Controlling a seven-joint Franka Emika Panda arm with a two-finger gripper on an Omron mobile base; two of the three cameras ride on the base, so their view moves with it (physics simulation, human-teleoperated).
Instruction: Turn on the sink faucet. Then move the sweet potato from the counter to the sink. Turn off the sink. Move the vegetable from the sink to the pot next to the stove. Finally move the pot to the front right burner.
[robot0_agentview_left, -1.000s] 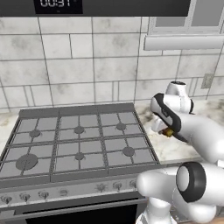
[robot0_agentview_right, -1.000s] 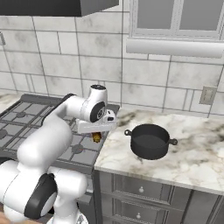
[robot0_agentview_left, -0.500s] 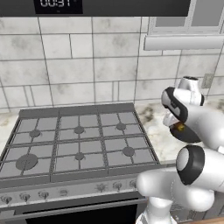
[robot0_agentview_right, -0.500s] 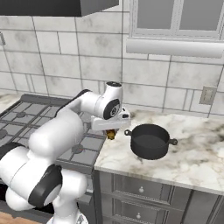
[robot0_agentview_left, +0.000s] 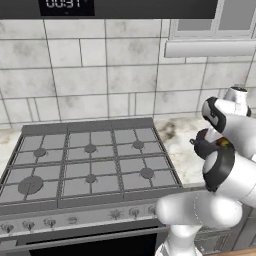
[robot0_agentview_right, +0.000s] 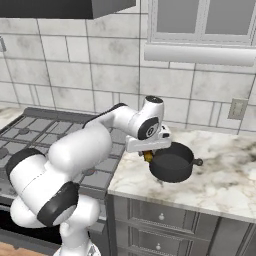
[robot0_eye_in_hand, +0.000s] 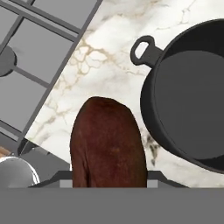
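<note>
Carrying the sweet potato to the pot

From the left, my fingers (robot0_agentview_left: 223, 143) hang by the stove (robot0_agentview_left: 90, 162), beside the dark pot (robot0_agentview_left: 206, 148). From the right, my fingers sit partly open around the sweet potato (robot0_agentview_right: 148, 157), just at the pot's rim, above the marble worktop (robot0_agentview_right: 220, 175) under grey wall tiles. Looking down my hand, the sweet potato (robot0_eye_in_hand: 108, 144) hangs over bare worktop, left of the pot (robot0_eye_in_hand: 188, 98). If I let go now, I think it lands outside or bumps the rim and rolls away.
</note>
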